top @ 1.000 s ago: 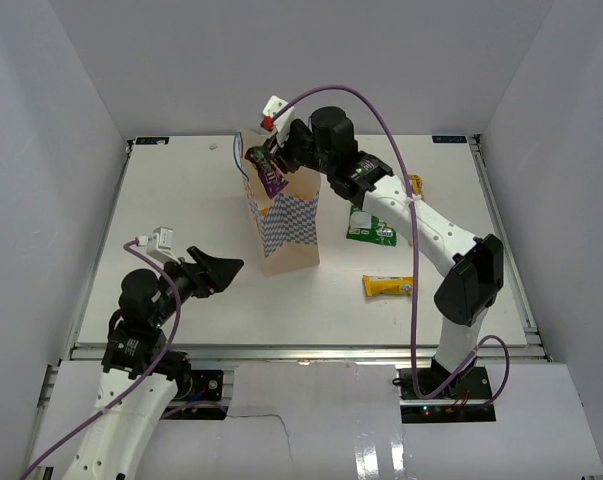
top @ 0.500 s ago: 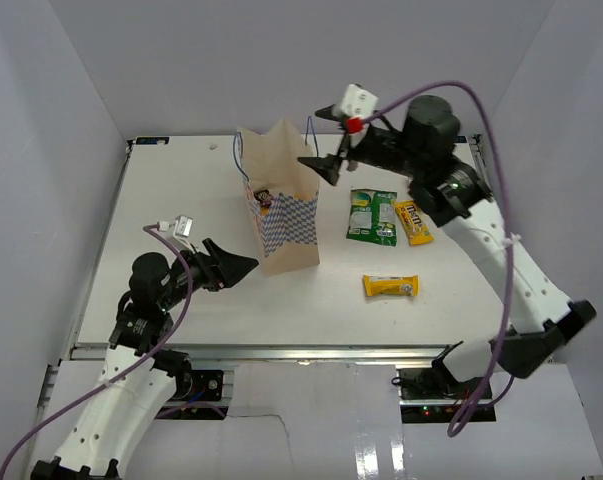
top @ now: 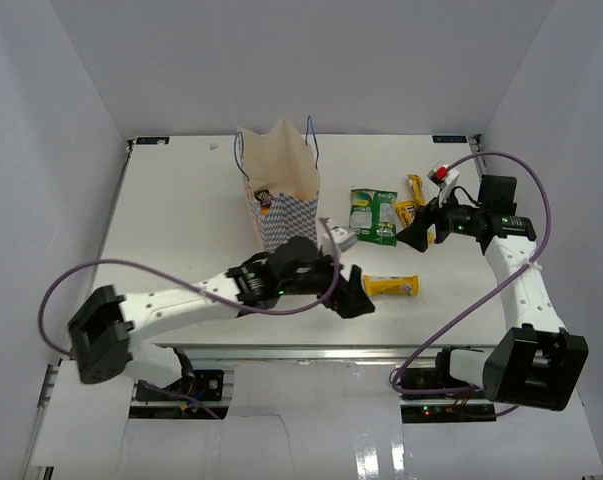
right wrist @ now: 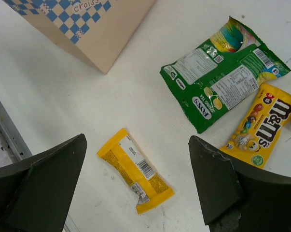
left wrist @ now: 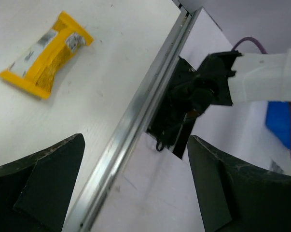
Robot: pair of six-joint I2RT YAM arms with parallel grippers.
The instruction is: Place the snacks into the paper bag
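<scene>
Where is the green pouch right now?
In the top view, the green pouch lies flat right of the paper bag, beside the yellow M&M's packet.

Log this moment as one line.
left gripper: open, empty | right gripper: open, empty | paper bag: upright | yellow bar, green pouch, M&M's packet: on table

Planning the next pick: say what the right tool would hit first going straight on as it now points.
Likely the yellow bar wrapper, lying ahead of the open right tool; depth is unclear.
</scene>
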